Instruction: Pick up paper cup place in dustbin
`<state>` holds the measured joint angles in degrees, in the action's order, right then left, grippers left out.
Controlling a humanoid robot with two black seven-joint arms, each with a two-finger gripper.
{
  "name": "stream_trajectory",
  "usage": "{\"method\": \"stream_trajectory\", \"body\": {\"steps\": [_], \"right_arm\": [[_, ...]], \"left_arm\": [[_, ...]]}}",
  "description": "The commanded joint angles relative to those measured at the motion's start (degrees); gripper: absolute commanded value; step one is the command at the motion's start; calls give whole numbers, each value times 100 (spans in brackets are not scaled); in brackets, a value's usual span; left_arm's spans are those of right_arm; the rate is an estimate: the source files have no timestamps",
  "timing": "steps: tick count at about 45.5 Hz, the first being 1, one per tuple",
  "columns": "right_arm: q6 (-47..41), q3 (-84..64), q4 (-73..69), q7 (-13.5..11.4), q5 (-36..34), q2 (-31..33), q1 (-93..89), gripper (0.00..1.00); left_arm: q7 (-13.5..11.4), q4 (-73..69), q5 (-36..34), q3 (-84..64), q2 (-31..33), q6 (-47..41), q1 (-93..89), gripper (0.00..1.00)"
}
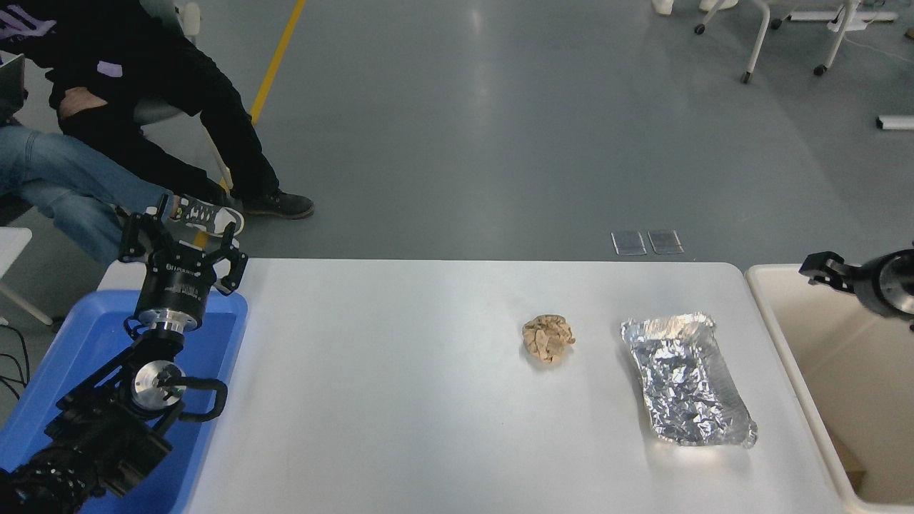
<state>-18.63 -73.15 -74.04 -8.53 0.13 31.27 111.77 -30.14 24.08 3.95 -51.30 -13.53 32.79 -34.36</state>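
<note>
I'm looking for the cup and I'm not finding it anywhere: not on the table (400,400), not in either claw, and not in the part of the bin (800,357) that I'm seeing from the head camera. The bin is running off the right edge of the frame, so my guess is that the cup is lying inside it, out of my view, but I can't confirm that.

The right gripper (814,270) is hanging over the bin's far rim, reaching in from the right edge with nothing in it. I'm only catching its tip, so I can't tell whether the claw is released or clenched.

Just left of the bin, the foil tray (685,378) is sitting on the table, and left of that the brown paper ball (548,338). Neither is my target, so I'm leaving them alone.

Far left of the bin, the left gripper (182,239) is parked over the blue tub (214,343), its fingers spread and holding nothing, well clear of the working side.

Beyond the table, people (128,107) are sitting at the far left corner.
</note>
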Motion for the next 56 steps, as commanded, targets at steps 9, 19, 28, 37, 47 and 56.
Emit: {"method": "stream_trajectory", "body": {"steps": [9, 19, 28, 37, 47, 56], "right_arm": [[-2637, 47, -585, -9, -4, -1052, 2164, 100], [-2637, 73, -901, -9, -4, -1519, 2806, 100], [-2637, 99, -1069, -9, -92, -1826, 3237, 100], [-2637, 135, -1060, 9, -101, -1835, 3167, 100], [-2637, 152, -1025, 9, -101, -1853, 3106, 100], [-2637, 170, -928, 9, -162, -1870, 2904, 100]], "left_arm": [[0, 0, 9, 6, 0, 0, 0, 99], [0, 0, 0, 6, 0, 0, 0, 99], [0, 0, 0, 6, 0, 0, 0, 99], [0, 0, 0, 5, 0, 0, 0, 99], [0, 0, 0, -3, 8, 0, 0, 99], [0, 0, 0, -3, 8, 0, 0, 99]]}}
